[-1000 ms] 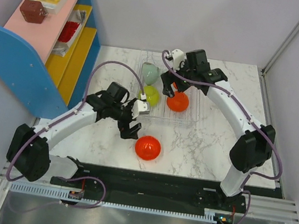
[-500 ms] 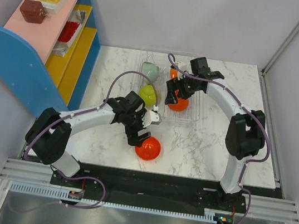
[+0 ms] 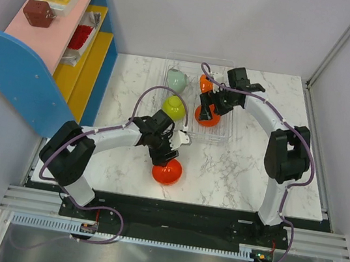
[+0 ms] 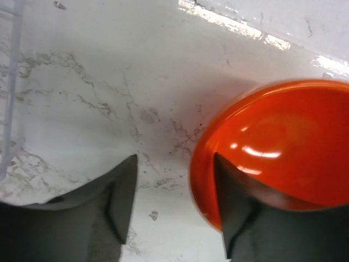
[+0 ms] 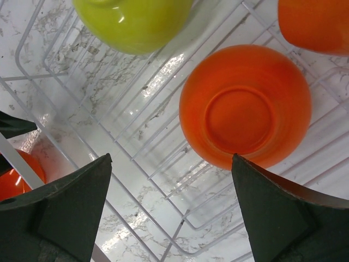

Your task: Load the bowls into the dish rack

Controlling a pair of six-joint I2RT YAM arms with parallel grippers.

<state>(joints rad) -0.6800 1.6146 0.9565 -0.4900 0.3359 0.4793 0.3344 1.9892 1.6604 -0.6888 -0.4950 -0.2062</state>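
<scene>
White marble tabletop [image 3: 248, 168] is carrying everything, with a blue and yellow shelf unit [image 3: 31, 76] standing off its left edge. At the rear centre the dish rack [image 3: 208, 136] is already holding 4 bowls: a pale green bowl [image 3: 176, 80], a lime bowl [image 3: 174, 107], the nearer orange bowl [image 3: 206, 116] and the farther orange bowl [image 3: 205, 83]. Only 1 is lying outside, a red bowl [image 3: 167, 171] sitting open side up on the table near the front edge, so the job is looking mostly done, with that last lift to make. The left gripper [image 4: 174, 164] is hanging over it with fingers spread. Its wrist camera is showing what the overhead view is hiding: 1 finger lying across the bowl's rim, the other over bare table. The right gripper [image 5: 172, 158] is hovering above the rack, fingers wide apart and holding nothing, and its camera is revealing the nearer orange bowl's base ring facing up.
</scene>
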